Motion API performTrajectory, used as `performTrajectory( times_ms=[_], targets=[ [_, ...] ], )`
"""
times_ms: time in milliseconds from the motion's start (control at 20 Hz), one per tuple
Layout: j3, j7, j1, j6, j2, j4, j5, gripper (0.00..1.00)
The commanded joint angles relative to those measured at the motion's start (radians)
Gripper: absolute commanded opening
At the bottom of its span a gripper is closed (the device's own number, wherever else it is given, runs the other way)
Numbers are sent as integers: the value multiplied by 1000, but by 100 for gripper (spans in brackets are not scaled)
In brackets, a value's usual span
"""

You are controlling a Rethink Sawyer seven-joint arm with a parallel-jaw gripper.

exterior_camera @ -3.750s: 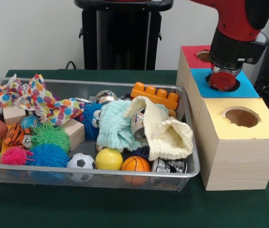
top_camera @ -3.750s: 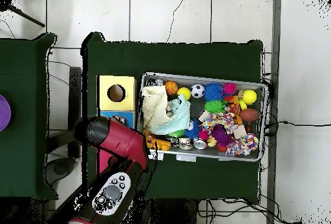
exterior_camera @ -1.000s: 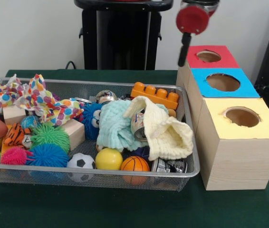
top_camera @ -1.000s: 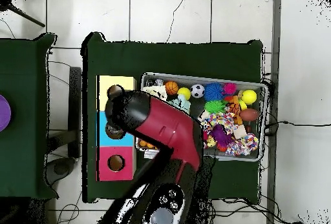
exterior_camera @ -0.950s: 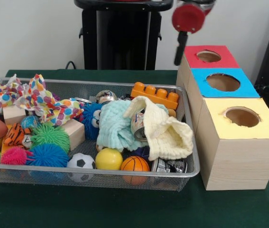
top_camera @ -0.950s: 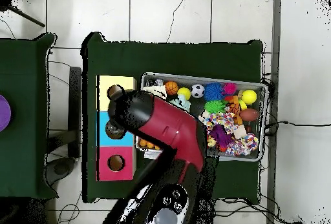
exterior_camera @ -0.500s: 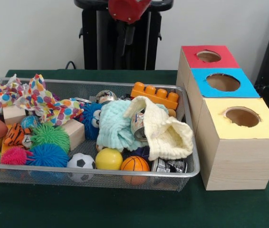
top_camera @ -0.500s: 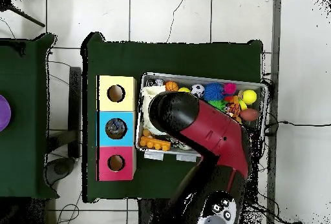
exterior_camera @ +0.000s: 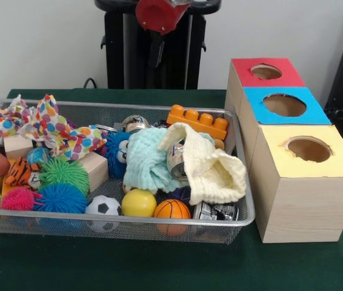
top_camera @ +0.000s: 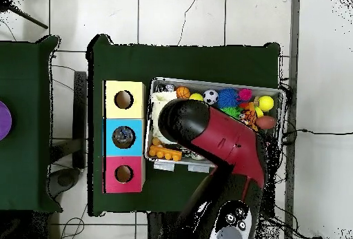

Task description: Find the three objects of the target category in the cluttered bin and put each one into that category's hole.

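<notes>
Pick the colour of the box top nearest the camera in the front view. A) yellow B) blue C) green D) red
A: the yellow-topped box stands closest to the camera, with the blue-topped box behind it and the red-topped box farthest back.

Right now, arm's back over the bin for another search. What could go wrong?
1. The cloths drape over a can-like thing; a grab there may snag cloth, not a bottle.
2. No clear bottle shows in the bin, so a shiny can could be picked by mistake.
3. The orange block sits high against the far rim to the right of the gripper; a descent could knock it out, perhaps.
</notes>
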Motion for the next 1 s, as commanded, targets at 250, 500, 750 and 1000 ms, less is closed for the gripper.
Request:
performTrajectory(
  times_ms=[250, 500, 750, 1000],
  targets=[
    [157, -104, -20, 13, -7, 0, -69, 0],
    [170, -103, -35, 29, -14, -8, -76, 0],
    [180, -110, -50, 45, -19, -21, -87, 0],
    [184, -198, -67, 38, -29, -59, -157, 0]
  ],
)
